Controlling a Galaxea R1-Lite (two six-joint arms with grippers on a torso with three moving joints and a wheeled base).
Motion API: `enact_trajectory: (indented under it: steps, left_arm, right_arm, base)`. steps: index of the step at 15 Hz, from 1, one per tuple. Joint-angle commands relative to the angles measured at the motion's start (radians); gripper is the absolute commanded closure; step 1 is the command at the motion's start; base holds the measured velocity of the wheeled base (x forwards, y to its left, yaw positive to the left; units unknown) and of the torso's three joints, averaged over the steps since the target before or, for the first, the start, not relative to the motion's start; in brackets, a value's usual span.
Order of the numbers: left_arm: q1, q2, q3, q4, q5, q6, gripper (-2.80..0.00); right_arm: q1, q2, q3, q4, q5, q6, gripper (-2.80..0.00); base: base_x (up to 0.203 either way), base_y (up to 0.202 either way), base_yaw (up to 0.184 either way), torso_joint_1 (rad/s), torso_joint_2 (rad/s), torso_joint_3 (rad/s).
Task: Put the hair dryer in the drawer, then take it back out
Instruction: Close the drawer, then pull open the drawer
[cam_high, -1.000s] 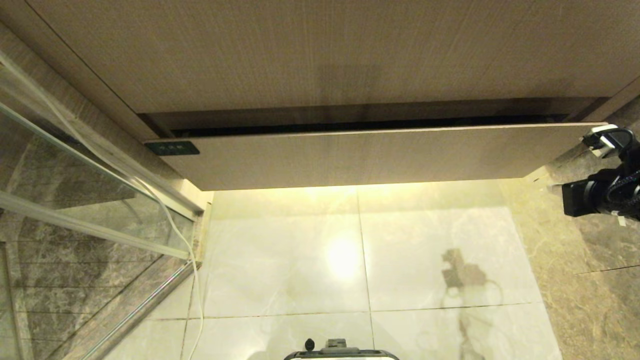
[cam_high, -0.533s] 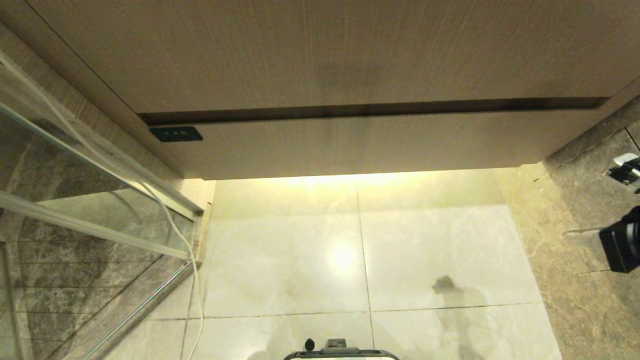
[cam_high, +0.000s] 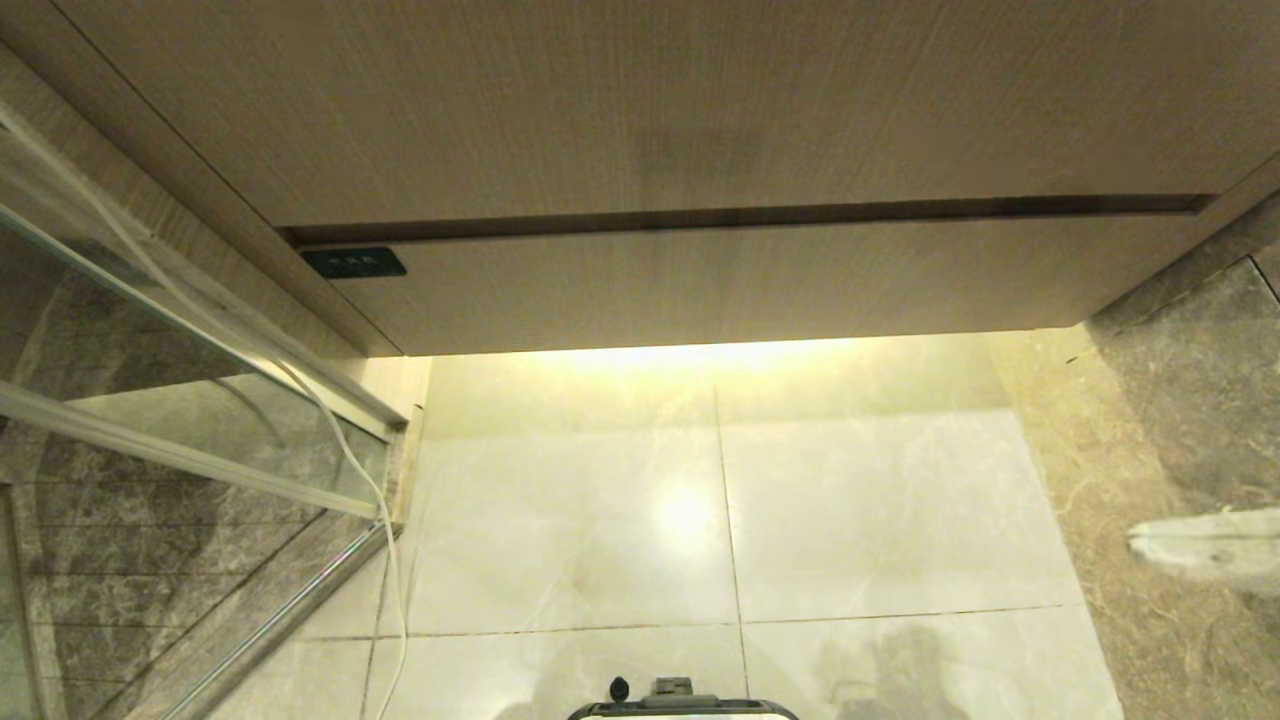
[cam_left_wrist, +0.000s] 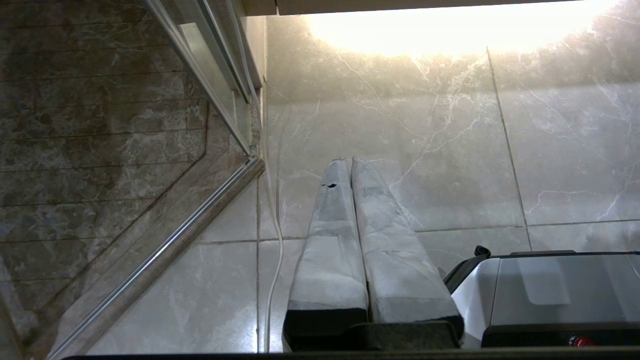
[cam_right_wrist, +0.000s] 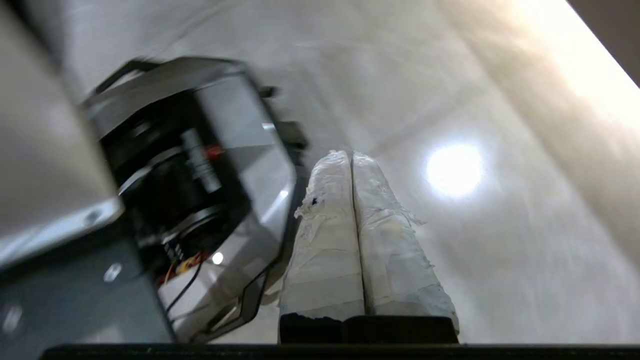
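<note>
1. Drawer (cam_high: 720, 285): wide, shallow, light-wood front, pushed in flush under the taller plain wood panel (cam_high: 640, 100), with only a thin dark seam between them. A small dark label (cam_high: 353, 263) sits at the left end of the front.
2. Hair dryer: not seen in any view; whether it lies inside the shut drawer cannot be told.
3. Right gripper (cam_right_wrist: 352, 157): two tape-wrapped fingers (cam_right_wrist: 325, 240) pressed together along their whole length, nothing between them. In the wrist view it points toward pale floor tile, with the robot's base (cam_right_wrist: 195, 165) just beside it. In the head view its fingers show as a pale blurred streak (cam_high: 1205, 540) at the right edge over the dark marble.
4. Left gripper (cam_left_wrist: 350, 162): fingers closed against each other, empty, hanging low over the floor beside the robot's grey base housing (cam_left_wrist: 545, 290).
5. Floor (cam_high: 860, 500): glossy cream marble tiles with thin grout lines, brightly lit by a warm glow from under the drawer; a round light reflection shows near the middle.
6. Glass shower partition (cam_high: 150, 400): metal-framed, at the left, with dark stone tile behind it.
7. White cable (cam_high: 375, 500): runs down along the partition frame to the floor.
8. Dark marble wall (cam_high: 1190, 400): at the right, meeting the vanity's end.
</note>
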Motion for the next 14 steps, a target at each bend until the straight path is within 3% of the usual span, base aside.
enact_trajectory:
  steps: [1,3,7,12,13,14]
  left_arm:
    - [0.000,0.002,0.000,0.000,0.001,-0.001,0.00]
    - [0.000,0.002,0.000,0.000,0.001,-0.001,0.00]
    - [0.000,0.002,0.000,0.000,0.001,-0.001,0.00]
    - [0.000,0.002,0.000,0.000,0.001,0.000,0.00]
    - [0.000,0.002,0.000,0.000,0.001,0.000,0.00]
    - [0.000,0.002,0.000,0.000,0.001,-0.001,0.00]
  right_arm:
    - [0.059,-0.007,-0.046,0.242,0.078,-0.277,0.00]
    - [0.068,0.000,-0.072,0.319,0.102,-0.359,0.00]
    - [0.040,0.057,-0.099,0.295,0.047,-0.351,0.00]
    - [0.010,0.145,-0.160,0.249,0.037,-0.347,0.00]
    - [0.009,0.163,-0.206,0.258,-0.009,-0.317,0.00]
    - [0.011,0.180,-0.244,0.266,-0.047,-0.211,0.00]
  base:
    - [0.000,0.000,0.000,0.000,0.00,0.000]
    - [0.000,0.000,0.000,0.000,0.00,0.000]
    - [0.000,0.000,0.000,0.000,0.00,0.000]
    - [0.000,0.000,0.000,0.000,0.00,0.000]
    - [0.000,0.000,0.000,0.000,0.00,0.000]
    - [0.000,0.000,0.000,0.000,0.00,0.000]
